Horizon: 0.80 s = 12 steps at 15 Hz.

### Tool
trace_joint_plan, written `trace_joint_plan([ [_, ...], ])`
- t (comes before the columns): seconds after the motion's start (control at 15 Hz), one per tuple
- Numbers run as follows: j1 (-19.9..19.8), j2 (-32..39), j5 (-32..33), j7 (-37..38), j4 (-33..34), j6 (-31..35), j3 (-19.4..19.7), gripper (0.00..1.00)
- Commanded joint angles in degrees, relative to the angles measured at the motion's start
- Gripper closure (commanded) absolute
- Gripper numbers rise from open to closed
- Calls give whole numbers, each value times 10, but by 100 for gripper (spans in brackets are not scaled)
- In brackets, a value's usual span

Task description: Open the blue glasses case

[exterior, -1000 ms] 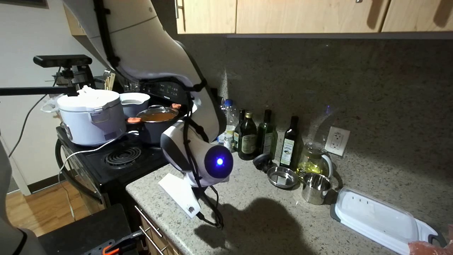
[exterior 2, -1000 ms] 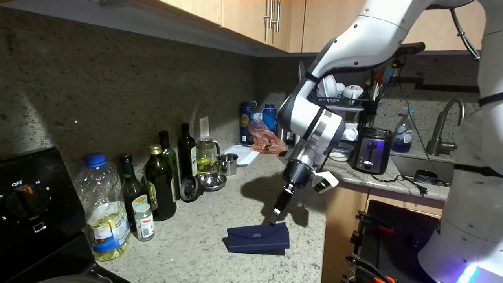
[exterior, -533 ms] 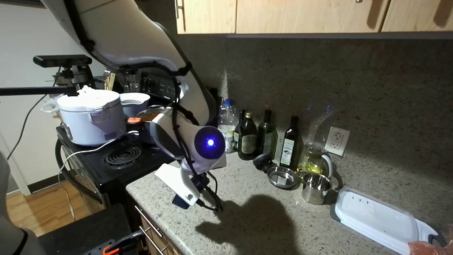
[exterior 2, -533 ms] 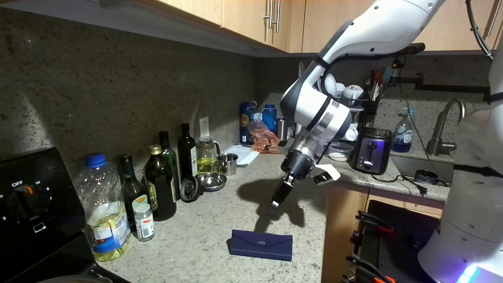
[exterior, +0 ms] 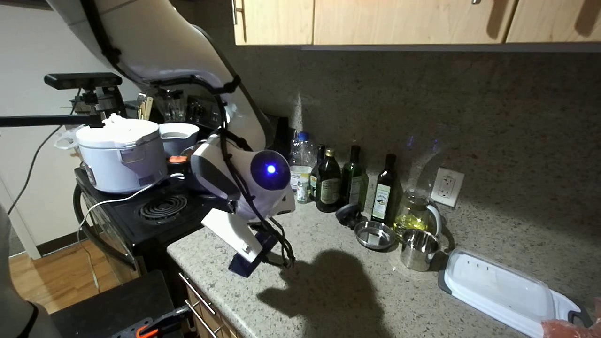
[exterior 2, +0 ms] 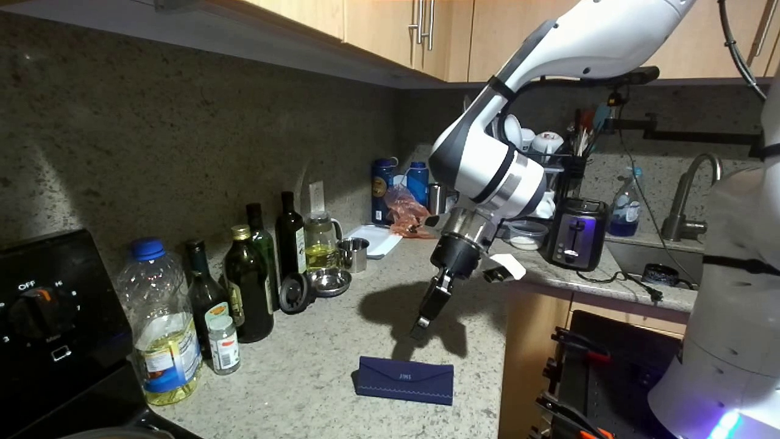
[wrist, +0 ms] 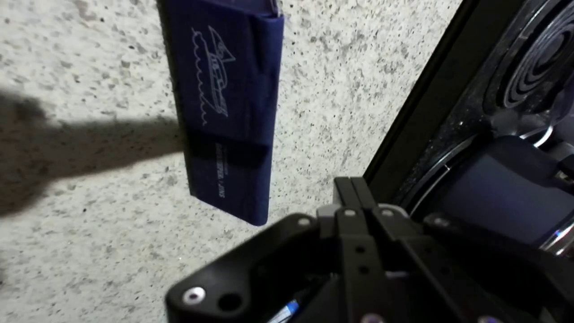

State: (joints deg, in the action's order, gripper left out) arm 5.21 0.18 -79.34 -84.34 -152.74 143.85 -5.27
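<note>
I remotely hold the hand [wrist: 351, 181], jaws fully together, near but apart from the blue glasses case [exterior 2: 405, 382].

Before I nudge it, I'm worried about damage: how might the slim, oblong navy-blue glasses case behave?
The navy-blue glasses case would probably slide rather than roll, being flat-sided. It may yield when squeezed: the wrist view shows creasing along one side.

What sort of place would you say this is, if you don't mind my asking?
A kitchen, probably in a home: in the exterior views there is a coil-burner electric stove, a toaster and a gooseneck faucet.
</note>
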Motion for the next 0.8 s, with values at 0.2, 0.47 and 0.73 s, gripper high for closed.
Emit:
trace_joint_plan([
  [0.2,62,59,131,206,38,170,-57,50],
  [0.47,93,93,329,406,35,232,-38,43],
  [0.73,130,105,513,577,34,223,22,58],
])
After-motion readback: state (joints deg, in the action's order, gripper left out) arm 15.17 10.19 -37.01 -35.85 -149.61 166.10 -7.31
